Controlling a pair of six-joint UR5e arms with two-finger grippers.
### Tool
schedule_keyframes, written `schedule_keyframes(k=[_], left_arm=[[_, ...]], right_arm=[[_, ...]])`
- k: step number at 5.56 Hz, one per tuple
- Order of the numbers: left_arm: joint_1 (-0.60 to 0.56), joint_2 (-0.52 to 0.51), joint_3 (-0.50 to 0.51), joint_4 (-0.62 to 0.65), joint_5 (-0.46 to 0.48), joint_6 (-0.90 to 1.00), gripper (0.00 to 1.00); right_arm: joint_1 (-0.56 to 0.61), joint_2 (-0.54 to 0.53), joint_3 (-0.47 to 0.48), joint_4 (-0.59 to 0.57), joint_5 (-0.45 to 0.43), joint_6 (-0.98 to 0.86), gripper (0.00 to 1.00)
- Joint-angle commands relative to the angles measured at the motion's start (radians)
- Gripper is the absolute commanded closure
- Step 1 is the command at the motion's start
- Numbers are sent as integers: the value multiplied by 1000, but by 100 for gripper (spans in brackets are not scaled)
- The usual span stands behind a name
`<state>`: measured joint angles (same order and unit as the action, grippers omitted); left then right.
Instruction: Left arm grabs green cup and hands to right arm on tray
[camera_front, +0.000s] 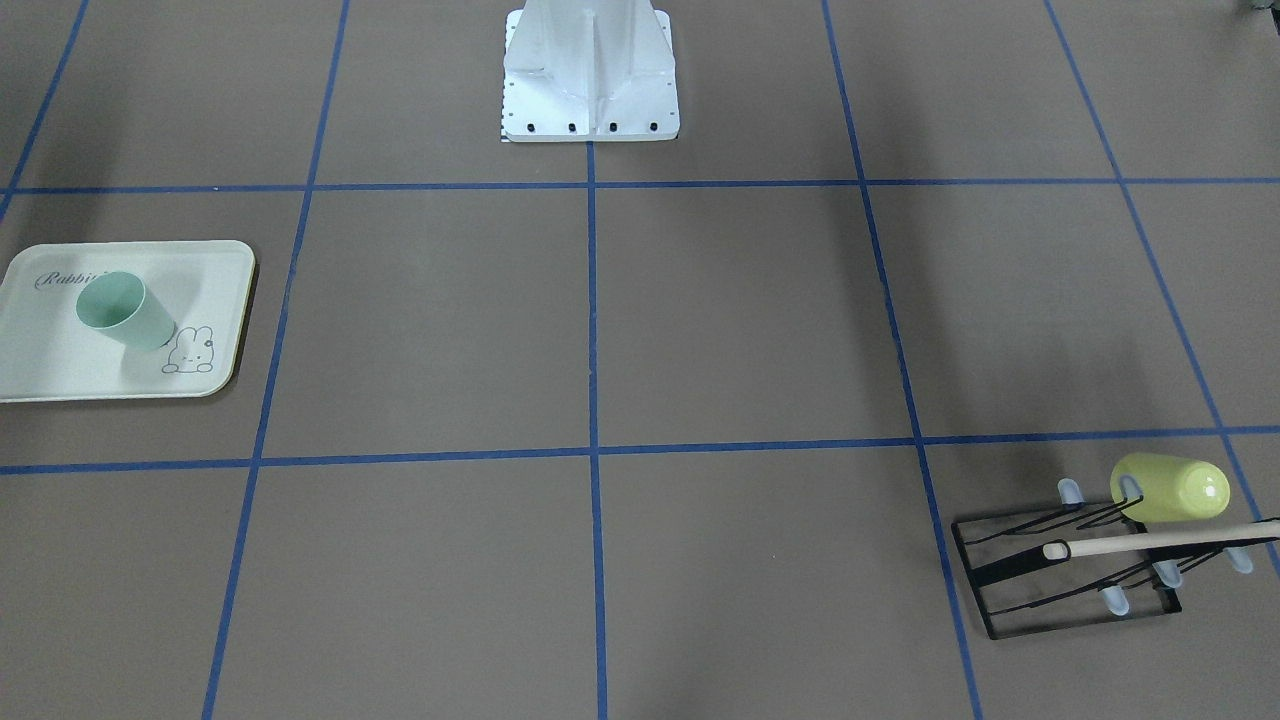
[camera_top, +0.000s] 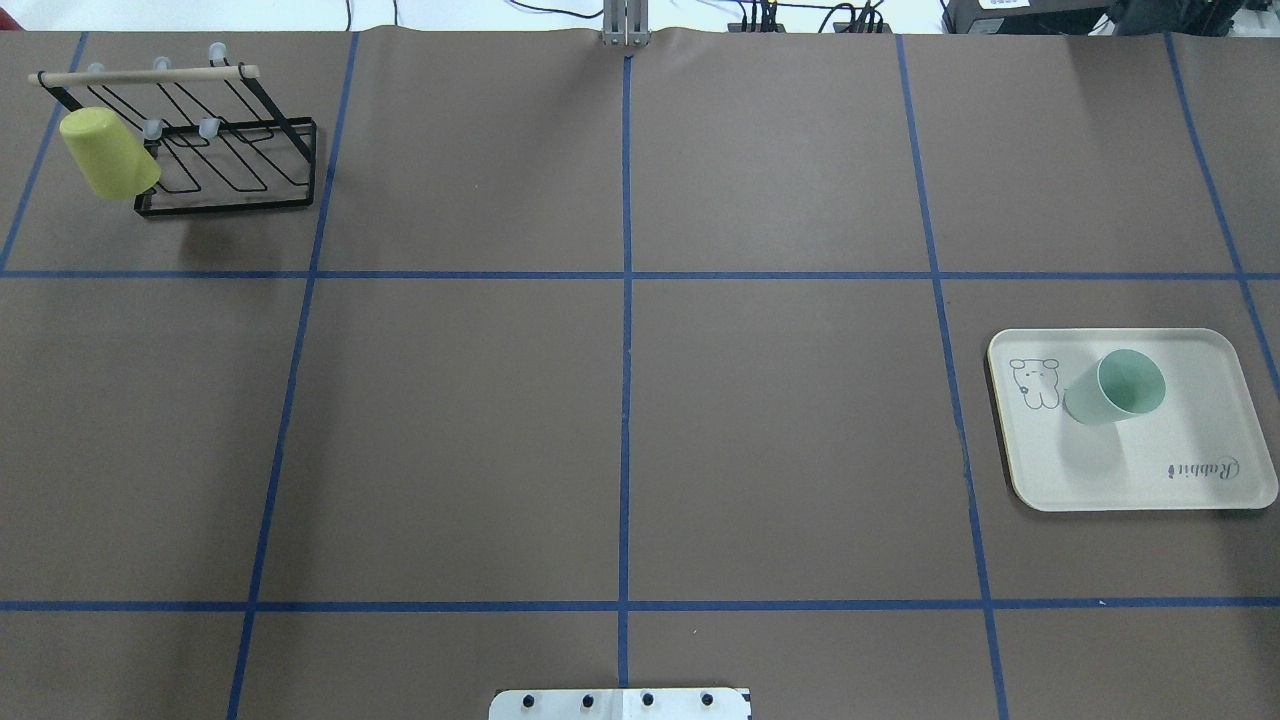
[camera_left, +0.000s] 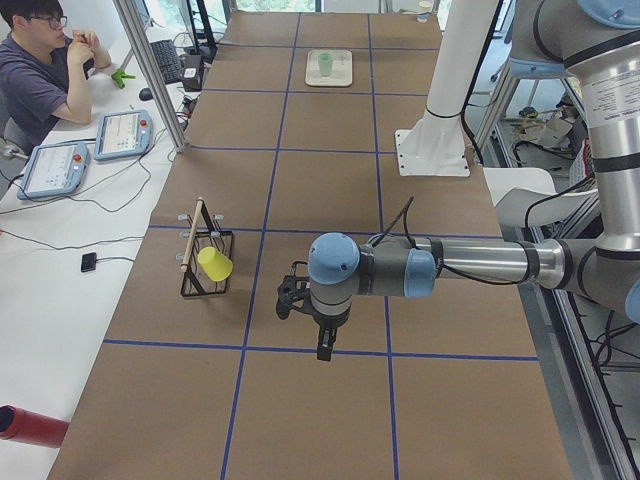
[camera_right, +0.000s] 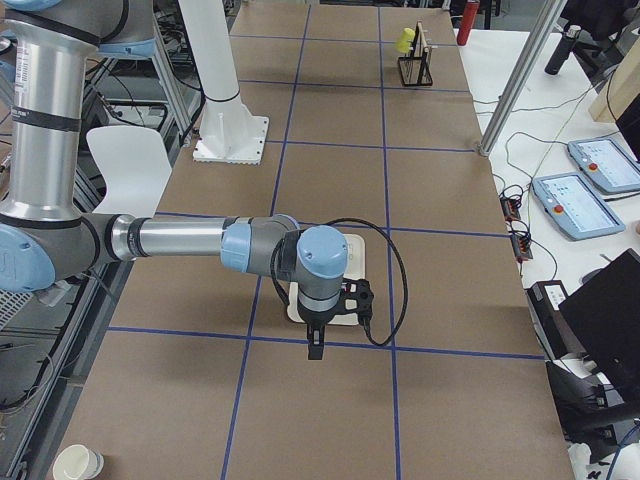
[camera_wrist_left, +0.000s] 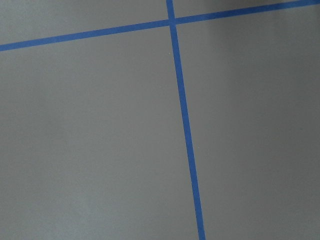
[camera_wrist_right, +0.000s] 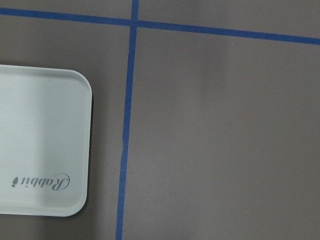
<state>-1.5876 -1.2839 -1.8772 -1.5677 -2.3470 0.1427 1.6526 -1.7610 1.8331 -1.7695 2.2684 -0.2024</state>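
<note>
The green cup (camera_front: 125, 310) stands upright on the tray (camera_front: 60, 375), between the "Rabbit" script and the bunny drawing. Both also show in the overhead view, the cup (camera_top: 1118, 388) on the tray (camera_top: 1150, 485). My left gripper (camera_left: 325, 348) shows only in the exterior left view, pointing down above the bare table, far from the cup (camera_left: 325, 64); I cannot tell if it is open or shut. My right gripper (camera_right: 313, 348) shows only in the exterior right view, above the tray's near edge (camera_right: 355, 248); its state is unclear. The right wrist view shows a tray corner (camera_wrist_right: 40, 140).
A yellow-green cup (camera_top: 108, 153) hangs on a black wire rack (camera_top: 230, 185) at the far left corner. The robot's white base (camera_front: 590, 90) stands mid-table at my edge. An operator (camera_left: 40, 70) sits beside the table with tablets.
</note>
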Motion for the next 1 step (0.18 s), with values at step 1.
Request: schedule_keyframes(k=[1], left_arm=[[0, 0, 0, 0, 0, 0, 0]], right_arm=[[0, 2, 0, 1, 0, 8, 0]])
